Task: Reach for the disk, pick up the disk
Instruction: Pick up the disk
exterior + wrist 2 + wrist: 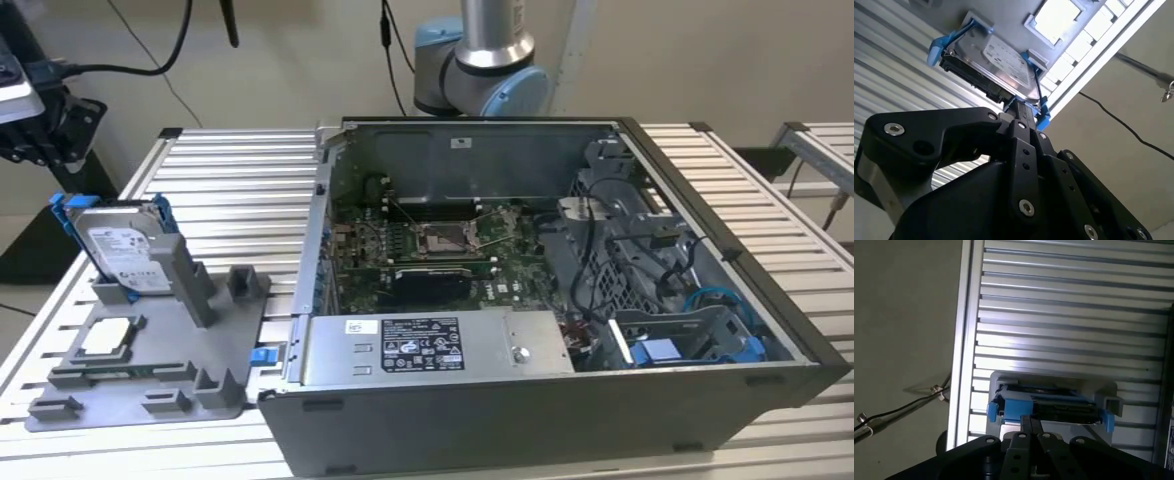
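- Black gripper [1019, 107] links sit closest to the lens in both wrist views. There is one gripper [1030, 421], with two fingers running side by side toward the tip.
- No gap shows between the fingers, so they appear clenched together, though the tips are seen at a poor angle. Nothing is gripped between them.
- The tip points at the upper edge of the disk [1004, 62] and looks just short of it. Whether it touches cannot be told from here.
- One disk [118, 245] is in the scene. It is silver-grey with a white label and is clipped in one blue frame [60, 215].
- The disk stands on edge, leaning slightly, in a slot of one grey fixture [160, 375]. In the first wrist view its dark edge [1064, 411] shows between the frame's blue ends [1014, 407].
- One small square chip [110, 340] lies flat in a pocket of the same fixture, near the disk's foot and apart from it.
- The fixture rests on one ribbed metal counter [227, 190], toward the exterior view's left.
- One open computer case [467, 425] stands just beside the fixture, toward the exterior view's right. One silver box [527, 345] with a white sticker sits inside it along the near wall.
- One arm [481, 60] rises behind the case.
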`<state>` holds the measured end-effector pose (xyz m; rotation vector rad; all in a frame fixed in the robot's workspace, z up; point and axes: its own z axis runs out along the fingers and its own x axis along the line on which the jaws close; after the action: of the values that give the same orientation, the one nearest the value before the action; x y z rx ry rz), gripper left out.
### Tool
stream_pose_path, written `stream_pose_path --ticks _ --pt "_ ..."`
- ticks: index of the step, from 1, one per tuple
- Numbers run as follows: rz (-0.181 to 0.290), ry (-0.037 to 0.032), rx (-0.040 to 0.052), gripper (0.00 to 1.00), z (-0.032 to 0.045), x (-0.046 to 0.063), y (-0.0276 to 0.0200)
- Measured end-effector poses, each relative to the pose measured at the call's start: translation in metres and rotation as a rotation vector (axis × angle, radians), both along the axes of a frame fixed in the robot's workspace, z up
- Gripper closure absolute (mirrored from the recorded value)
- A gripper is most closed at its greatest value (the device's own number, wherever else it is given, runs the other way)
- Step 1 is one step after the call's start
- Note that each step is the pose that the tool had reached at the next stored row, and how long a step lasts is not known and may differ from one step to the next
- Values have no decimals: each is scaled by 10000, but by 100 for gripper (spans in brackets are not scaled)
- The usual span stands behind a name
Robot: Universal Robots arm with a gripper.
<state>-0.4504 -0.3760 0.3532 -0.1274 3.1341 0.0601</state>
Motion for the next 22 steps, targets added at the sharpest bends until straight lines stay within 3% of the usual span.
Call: stream_pose_path --ticks 22 --pt "3188 -1 0 100 0 0 0"
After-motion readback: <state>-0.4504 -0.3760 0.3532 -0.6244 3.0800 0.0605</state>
